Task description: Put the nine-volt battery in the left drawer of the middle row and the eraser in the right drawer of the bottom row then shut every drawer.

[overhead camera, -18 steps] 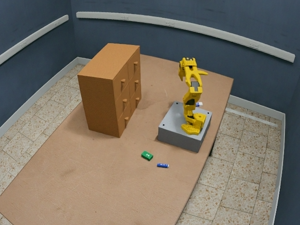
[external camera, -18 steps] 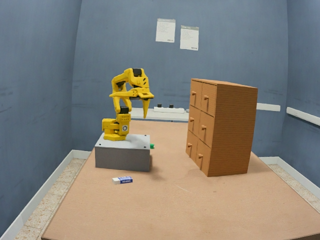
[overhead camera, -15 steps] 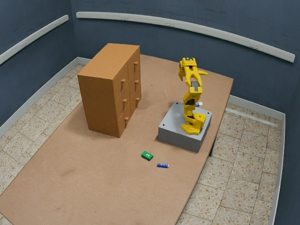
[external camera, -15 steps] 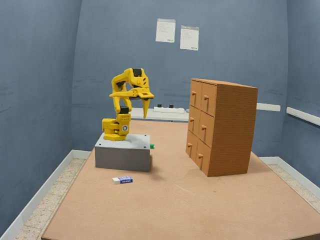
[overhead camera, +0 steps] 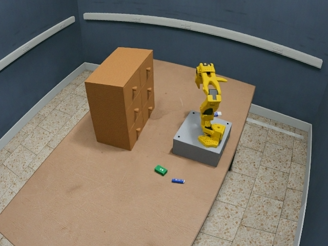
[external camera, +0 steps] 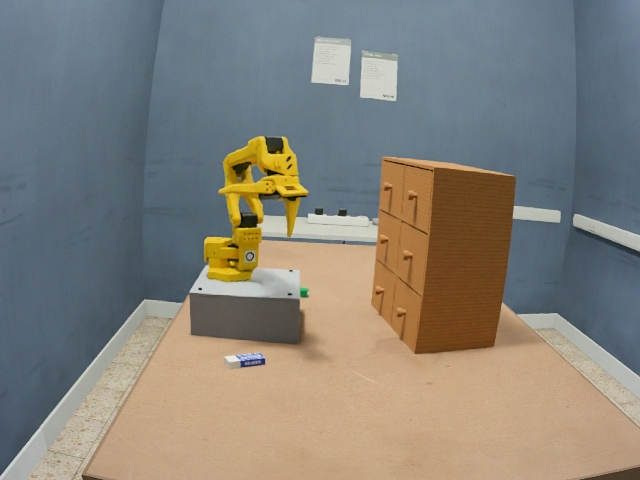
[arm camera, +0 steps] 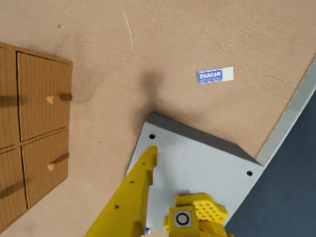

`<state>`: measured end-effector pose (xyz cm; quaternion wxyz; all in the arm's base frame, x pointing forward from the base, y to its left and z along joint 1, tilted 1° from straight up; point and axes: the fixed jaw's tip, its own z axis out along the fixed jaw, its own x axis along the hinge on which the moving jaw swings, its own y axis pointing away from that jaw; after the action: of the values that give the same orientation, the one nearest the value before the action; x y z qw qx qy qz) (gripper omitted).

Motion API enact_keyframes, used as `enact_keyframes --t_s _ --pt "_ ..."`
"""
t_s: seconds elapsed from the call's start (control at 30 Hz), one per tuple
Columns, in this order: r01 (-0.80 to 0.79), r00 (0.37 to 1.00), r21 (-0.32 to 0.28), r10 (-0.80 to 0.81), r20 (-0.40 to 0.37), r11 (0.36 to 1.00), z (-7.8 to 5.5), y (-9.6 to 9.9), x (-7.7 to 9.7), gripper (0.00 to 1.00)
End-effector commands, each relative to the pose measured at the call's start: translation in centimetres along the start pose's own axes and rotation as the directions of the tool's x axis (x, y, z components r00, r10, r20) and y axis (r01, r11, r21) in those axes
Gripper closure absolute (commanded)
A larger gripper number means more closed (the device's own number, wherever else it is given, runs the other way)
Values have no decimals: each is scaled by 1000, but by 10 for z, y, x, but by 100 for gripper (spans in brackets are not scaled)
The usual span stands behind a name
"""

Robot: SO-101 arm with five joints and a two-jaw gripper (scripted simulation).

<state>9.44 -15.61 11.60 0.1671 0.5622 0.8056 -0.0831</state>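
Observation:
A green block with white print (overhead camera: 160, 170) (external camera: 304, 292), the nine-volt battery by its shape, lies on the table before the grey base. The blue-and-white eraser (overhead camera: 217, 114) (external camera: 245, 360) (arm camera: 215, 75) lies on the base's other side, partly hidden in the top view. The wooden chest (overhead camera: 111, 114) (external camera: 465, 258) stands with all drawers shut, including the left middle drawer (overhead camera: 131, 117) (external camera: 388, 253) and the right bottom drawer (overhead camera: 145, 117) (external camera: 408, 328). My gripper (overhead camera: 212, 83) (external camera: 255, 212) is wide open and empty, high above the base, away from both things.
A blue cylinder with a pale end (overhead camera: 177, 181) lies near the green block. The grey base block (overhead camera: 196, 152) (external camera: 242, 317) (arm camera: 173, 173) stands between the eraser and the green block. The chest fronts with their round knobs face the arm. The table edge runs close behind the base.

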Motion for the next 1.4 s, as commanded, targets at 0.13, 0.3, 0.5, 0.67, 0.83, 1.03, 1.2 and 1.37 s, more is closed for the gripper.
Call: enact_keyframes --t_s 0.13,0.3,0.5,0.67,0.83,1.03,1.2,1.37 --pt "0 1000 -1 0 3 1000 -1 0 0 0" --pt "0 1000 -1 0 3 1000 -1 0 0 0" --pt "0 1000 -1 0 3 1000 -1 0 0 0" --pt "0 1000 -1 0 3 1000 -1 0 0 0" --pt "0 1000 -1 0 3 1000 -1 0 0 0" --pt "0 1000 -1 0 3 1000 -1 0 0 0" --pt "118 993 -41 -117 13 992 3 17 10 50" --pt "262 965 -90 -260 34 961 8 37 25 50"
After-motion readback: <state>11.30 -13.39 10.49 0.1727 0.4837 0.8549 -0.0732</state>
